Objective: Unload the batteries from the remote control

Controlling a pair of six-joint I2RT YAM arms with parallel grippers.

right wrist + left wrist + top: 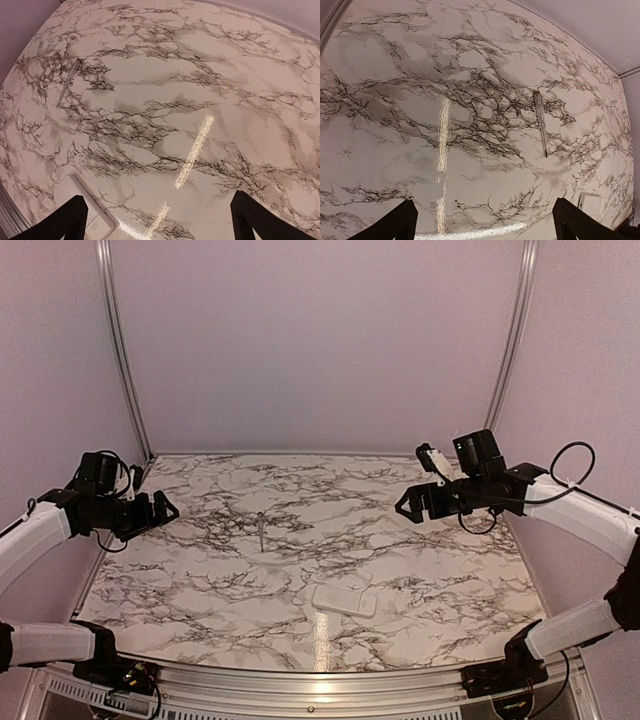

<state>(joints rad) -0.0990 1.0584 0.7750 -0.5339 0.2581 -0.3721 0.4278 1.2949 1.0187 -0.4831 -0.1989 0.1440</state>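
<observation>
Top external view: marble-print desk [200,580] fills the lower middle of the frame. Your left tool [163,510] hovers over the left edge, jaws spread wide, nothing in them. Your right tool [407,504] hangs over the right side, likewise spread and empty. Wrist views agree: wide gap, desk and, in the right one, an end of the remote showing through it.

The remote control [343,599] lies flat near the front edge, a little right of centre. It is well apart from both tools and nearer your right one. As far as I can tell a plain white face is up. No dark recess and no batteries in view, so they're likely inside or on the underside. A slim grey pointed stick [261,530] lies alone mid-desk, behind and left of the remote.

Handling, my guess: the remote is light, stiff, smooth plastic sitting low on a glossy top, so it'll skate if you nudge it. Straddle the narrow width and grip the two long edges. Pin it with one tool while the other works. Batteries would be tiny and prone to roll, so pinch them across the middle.
</observation>
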